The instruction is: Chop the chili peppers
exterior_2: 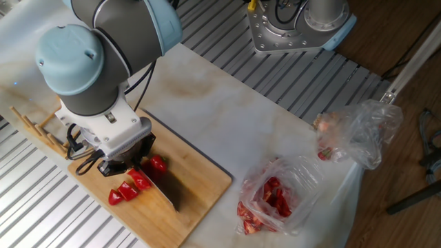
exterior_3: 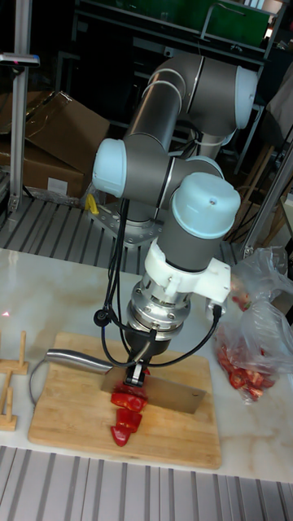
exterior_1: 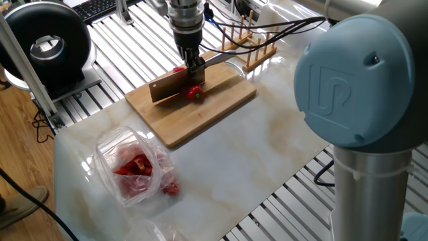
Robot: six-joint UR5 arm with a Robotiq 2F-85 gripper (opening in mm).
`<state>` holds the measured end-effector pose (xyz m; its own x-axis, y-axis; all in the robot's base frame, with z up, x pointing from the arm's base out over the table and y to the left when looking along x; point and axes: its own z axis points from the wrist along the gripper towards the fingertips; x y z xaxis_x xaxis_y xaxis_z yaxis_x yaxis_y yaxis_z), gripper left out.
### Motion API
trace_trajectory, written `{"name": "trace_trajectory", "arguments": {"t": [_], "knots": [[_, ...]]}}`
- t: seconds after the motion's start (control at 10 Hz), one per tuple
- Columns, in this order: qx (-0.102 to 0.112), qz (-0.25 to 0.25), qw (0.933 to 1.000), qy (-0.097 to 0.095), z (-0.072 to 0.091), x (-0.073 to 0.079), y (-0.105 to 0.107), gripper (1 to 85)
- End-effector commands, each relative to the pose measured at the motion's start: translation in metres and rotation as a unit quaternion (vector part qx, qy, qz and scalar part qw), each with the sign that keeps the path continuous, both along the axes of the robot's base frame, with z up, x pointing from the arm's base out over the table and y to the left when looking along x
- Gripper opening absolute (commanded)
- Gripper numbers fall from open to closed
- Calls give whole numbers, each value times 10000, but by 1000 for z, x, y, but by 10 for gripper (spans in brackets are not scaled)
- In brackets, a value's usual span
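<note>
In one fixed view the pincer clamps the knife over the chili mid-board. The other fixed view shows cut pieces beside the blade. In the tall view, slices line up; press straight down, keeping cuts even.

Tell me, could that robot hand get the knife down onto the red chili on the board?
Probably yes. The hand grips the knife directly over the chili peppers on the cutting board, with nothing between blade and chili.
</note>
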<state>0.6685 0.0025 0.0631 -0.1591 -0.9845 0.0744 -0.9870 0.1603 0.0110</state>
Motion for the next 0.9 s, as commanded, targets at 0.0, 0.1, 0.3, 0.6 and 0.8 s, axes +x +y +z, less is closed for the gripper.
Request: {"name": "trace_trajectory", "arguments": {"t": [0.0,0.1,0.3,0.6,0.8], "knots": [[256,-54,9996,-51,2,4,19,13],[333,-61,9994,-73,2,5,26,13],[379,-53,9992,-103,3,8,30,13],[517,70,9985,-162,0,9,30,13],[501,124,9985,-176,1,10,26,13]]}}
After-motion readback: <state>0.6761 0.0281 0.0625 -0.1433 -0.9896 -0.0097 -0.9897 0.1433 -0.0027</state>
